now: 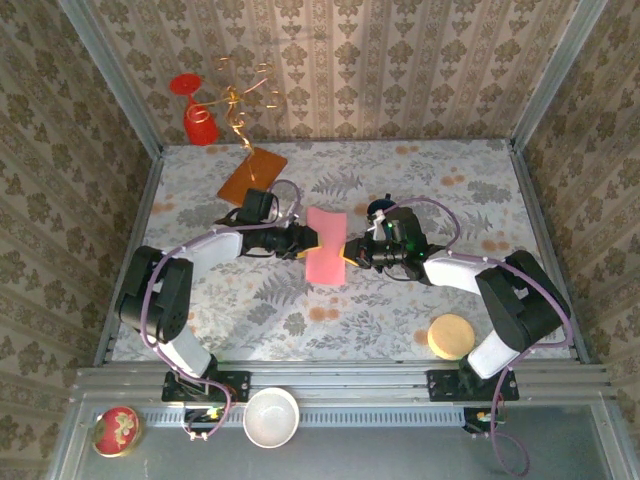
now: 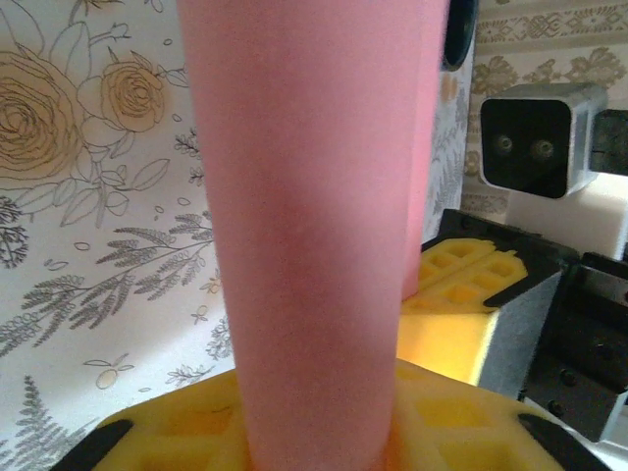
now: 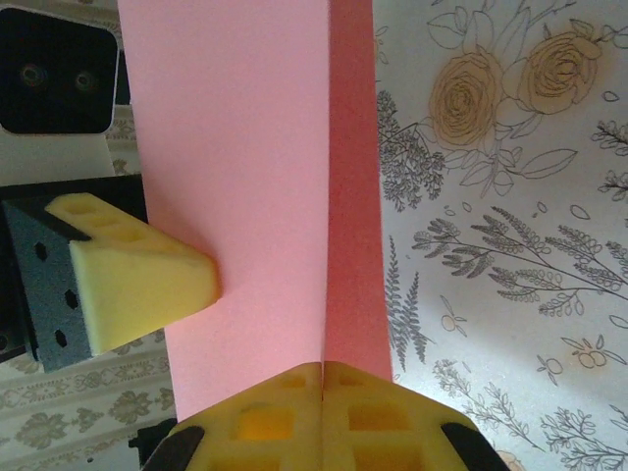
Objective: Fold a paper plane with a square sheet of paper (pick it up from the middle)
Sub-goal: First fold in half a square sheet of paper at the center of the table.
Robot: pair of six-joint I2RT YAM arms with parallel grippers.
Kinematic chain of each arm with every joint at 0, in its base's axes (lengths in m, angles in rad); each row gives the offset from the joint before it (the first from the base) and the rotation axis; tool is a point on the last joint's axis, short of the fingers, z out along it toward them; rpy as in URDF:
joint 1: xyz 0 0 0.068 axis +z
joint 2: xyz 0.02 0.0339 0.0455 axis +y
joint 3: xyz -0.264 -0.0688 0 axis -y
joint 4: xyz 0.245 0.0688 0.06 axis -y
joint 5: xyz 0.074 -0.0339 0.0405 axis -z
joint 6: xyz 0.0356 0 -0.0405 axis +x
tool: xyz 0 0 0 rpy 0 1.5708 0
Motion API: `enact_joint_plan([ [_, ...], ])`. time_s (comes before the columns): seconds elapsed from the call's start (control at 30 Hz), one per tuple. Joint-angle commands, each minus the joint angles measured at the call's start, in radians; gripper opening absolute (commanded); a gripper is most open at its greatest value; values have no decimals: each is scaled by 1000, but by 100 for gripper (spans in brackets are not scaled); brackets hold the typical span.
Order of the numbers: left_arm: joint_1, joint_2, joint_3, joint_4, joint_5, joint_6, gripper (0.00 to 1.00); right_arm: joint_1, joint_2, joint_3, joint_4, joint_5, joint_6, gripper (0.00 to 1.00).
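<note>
Top external view: the sheet of paper (image 1: 325,248), pink and folded along 1 crease, is over the middle of the worktop (image 1: 400,180), between 2 grippers. The right gripper (image 3: 322,378) has its pads pressed together, pinching the paper's edge at the crease. The left gripper (image 1: 302,243) meets the opposite edge. Paper runs between its yellow pads (image 2: 177,432), but pinched or slack, I cannot tell.

Two pincers are in view: the left pincer (image 1: 305,243) and the right pincer (image 1: 347,250). There is one sheet of paper (image 1: 326,245) and one desk (image 1: 420,180) — plus one orange-brown board (image 1: 252,173), one tan disc (image 1: 450,336), one white bowl (image 1: 271,416) and one red tin (image 1: 116,430).
</note>
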Motion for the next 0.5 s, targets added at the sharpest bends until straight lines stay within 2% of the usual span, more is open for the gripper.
enact_joint_plan([
  [0.0,-3,30,-27,-21,-39,7,38,11,-26,5,-71,41,-22,3],
  [0.17,-33,62,-49,-25,-82,4,50,34,-5,45,-208,90,-42,2],
  [0.37,-16,47,-73,-72,-151,33,60,74,63,100,-266,130,-41,1],
  [0.47,22,17,-82,-103,-177,52,65,92,84,137,-284,146,-45,1],
])
